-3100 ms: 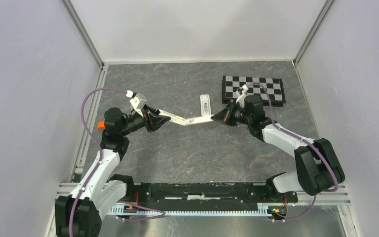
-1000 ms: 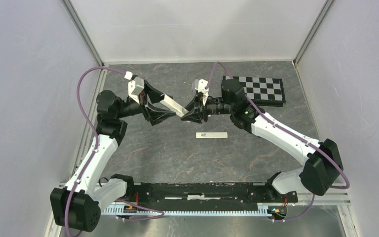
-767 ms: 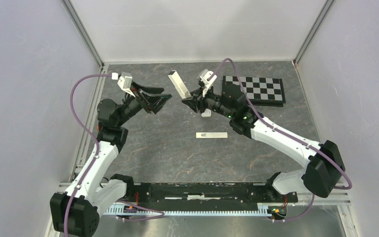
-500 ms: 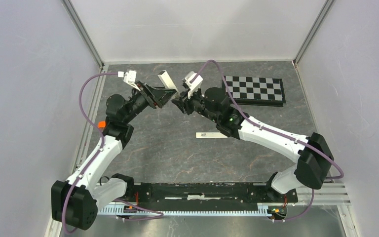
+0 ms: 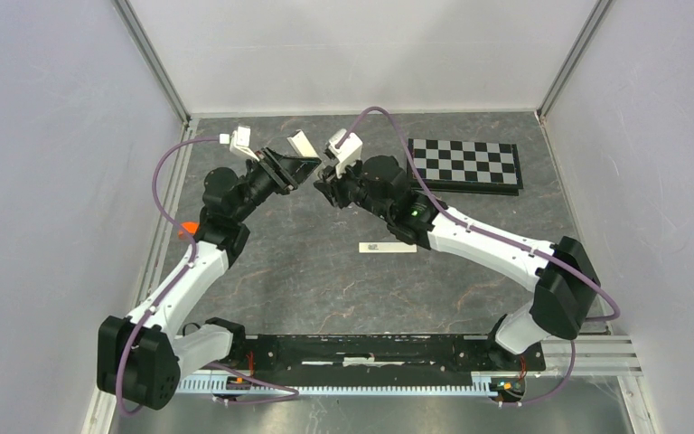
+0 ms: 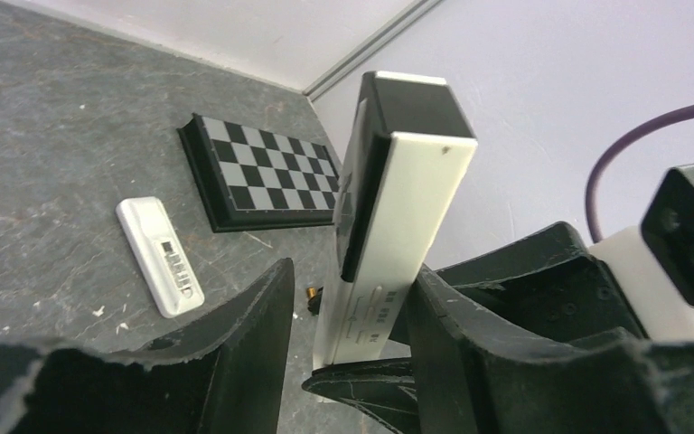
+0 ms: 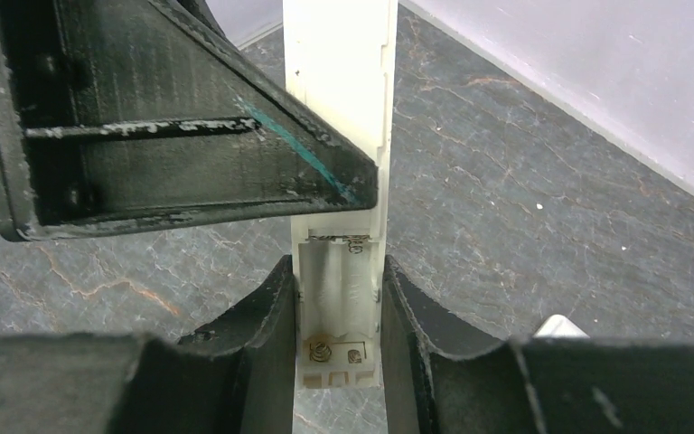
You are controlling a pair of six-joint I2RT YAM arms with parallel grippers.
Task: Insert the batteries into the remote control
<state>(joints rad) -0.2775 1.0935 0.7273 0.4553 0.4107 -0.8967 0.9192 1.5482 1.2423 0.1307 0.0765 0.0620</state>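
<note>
Remote control (image 6: 398, 235): upper centre of the top view, raised off the bench (image 5: 307, 289) and standing on end. The battery recess is uncovered, with two bare slots and springs showing in the right wrist view.
Right fingers (image 7: 262, 344): clenched on the recess end of the remote control, as one second ago.
Left fingers (image 6: 244, 344): well apart from it under a second ago. They now bracket the part beyond the recess, set narrower, with a gap on one side.
White bar (image 5: 388, 247): flat on the bench at centre, unmoved.

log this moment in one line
right gripper grips remote control | left gripper brackets it, grip unclear | battery recess empty
</note>
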